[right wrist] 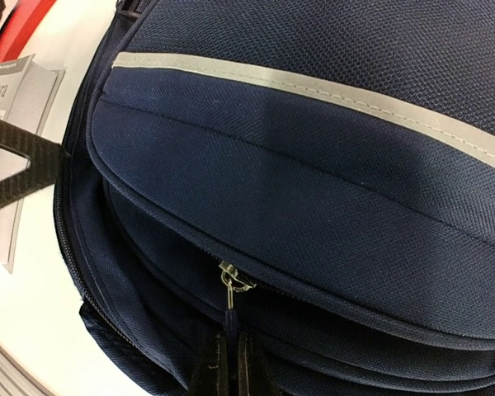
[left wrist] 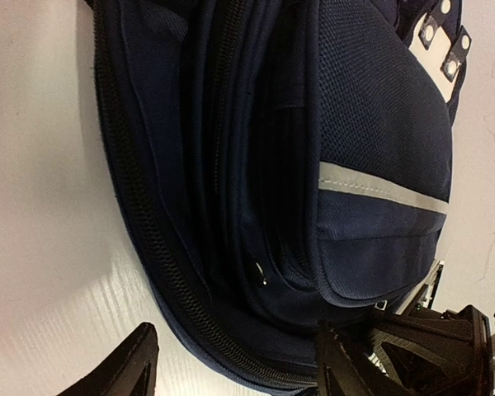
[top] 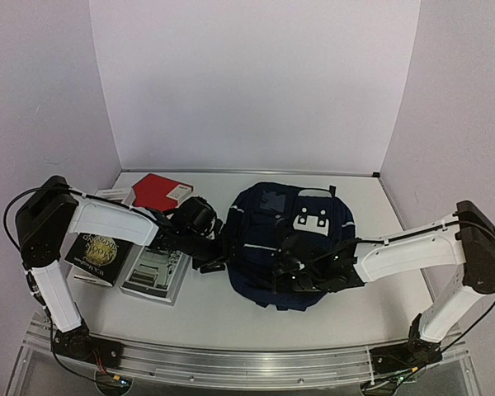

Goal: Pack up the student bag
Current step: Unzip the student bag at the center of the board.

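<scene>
Navy blue all over on the student bag (top: 289,247), mid-desk, with a fine woven mesh look on its front panel. A pale grey-white stripe (right wrist: 313,87) runs across it, edged in light stitching. There's a white patch (top: 313,219) with dark holes at the bag's far end. The zip pull (right wrist: 228,285) is silver metal with a navy tab below. By the desk's left edge sits a black book (top: 99,252) with a round gold emblem, and a grey-and-white book (top: 155,272) just beside it. A red book (top: 161,191) with a white label lies toward the far-left corner. The desk (top: 231,318) is white. The left arm (top: 107,221) and right arm (top: 404,257) have white shells and black joints.
</scene>
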{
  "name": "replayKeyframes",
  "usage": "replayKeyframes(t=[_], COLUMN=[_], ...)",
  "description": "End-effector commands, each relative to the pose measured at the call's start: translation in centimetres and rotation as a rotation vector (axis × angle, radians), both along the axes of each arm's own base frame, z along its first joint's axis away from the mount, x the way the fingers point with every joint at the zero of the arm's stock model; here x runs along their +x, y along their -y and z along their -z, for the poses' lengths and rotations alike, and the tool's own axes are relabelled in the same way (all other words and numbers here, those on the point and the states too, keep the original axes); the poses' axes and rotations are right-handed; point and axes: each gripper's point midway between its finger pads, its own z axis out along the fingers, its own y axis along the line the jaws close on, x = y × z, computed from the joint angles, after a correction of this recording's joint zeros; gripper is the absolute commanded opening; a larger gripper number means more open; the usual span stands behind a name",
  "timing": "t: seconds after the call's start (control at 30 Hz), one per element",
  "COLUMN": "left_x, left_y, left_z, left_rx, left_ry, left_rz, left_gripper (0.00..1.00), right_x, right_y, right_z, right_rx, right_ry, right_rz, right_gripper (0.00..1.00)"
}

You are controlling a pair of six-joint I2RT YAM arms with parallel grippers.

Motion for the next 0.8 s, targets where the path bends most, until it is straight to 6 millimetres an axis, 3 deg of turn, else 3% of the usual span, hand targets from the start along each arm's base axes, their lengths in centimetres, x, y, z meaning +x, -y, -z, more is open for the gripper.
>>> replayKeyframes(t=[0.0, 0.2, 0.47, 0.77], left_x=[0.6, 1.8, 6.6, 15.2], left_y=[1.7, 0.9, -3.5, -6.9], left_z=[0.0, -0.7, -2.1, -3.3], left_rx=[-0.042, -0.018, -0.038, 0.006], left_ry=[-0.004, 0.048, 0.100, 0.239], left_rz=[-0.017, -0.042, -0.094, -0.015], left_gripper=[0.40, 0.03, 0.00, 0.00], right_x=[0.1, 0.1, 0.0, 1.0], right_y=[-1.2, 1.0, 4.4, 7.0], right_z=[-0.9, -0.9, -0.4, 0.0], right_rx=[0.036, 0.008, -0.005, -0.021], right_ry=[0.021, 0.028, -0.004, -0.008], right_rz=[-0.017, 0.049, 0.135, 0.183], right_gripper=[0.00, 0.00, 0.00, 0.00])
